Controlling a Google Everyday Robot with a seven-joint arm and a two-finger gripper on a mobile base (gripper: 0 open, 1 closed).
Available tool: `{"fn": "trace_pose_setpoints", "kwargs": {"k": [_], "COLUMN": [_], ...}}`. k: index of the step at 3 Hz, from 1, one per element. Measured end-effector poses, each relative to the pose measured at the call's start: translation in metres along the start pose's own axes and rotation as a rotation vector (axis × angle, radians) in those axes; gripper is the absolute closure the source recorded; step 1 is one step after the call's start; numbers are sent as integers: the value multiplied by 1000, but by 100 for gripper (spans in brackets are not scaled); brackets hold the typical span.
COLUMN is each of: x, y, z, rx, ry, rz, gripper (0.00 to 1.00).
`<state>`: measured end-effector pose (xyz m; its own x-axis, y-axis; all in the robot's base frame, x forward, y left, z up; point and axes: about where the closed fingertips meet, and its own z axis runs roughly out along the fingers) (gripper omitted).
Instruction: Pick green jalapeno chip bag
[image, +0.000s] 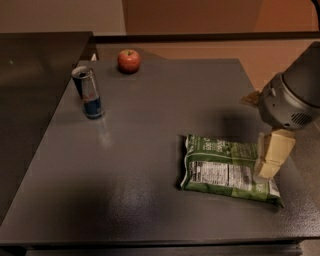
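gripper (270, 159) cream, blocky, at right edge | wrist (292, 97) grey, round, vented

The bag (225, 170) lies flat on the desk (150, 135) at near right, white label panel up. The hand (270, 161) hangs at the right, over the bag's right end. A can (88, 92) stands far left, an apple (129, 61) beyond it

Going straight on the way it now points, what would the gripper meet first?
The gripper, at the right side of the table, points down at the right end of the green jalapeno chip bag, so it likely meets that end first. Depth is unclear; it might land just past the bag's edge.
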<state>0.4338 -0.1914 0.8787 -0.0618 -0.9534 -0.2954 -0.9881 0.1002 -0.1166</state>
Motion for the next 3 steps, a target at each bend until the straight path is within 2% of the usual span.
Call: {"fn": "trace_pose_setpoints", "kwargs": {"k": [2,3], "x": [-4,-6], "y": [23,34], "z": [37,46], "rx": [-86,-109], "ry": [-1,7], "rz": [-19,-36], "gripper": [0,17]}}
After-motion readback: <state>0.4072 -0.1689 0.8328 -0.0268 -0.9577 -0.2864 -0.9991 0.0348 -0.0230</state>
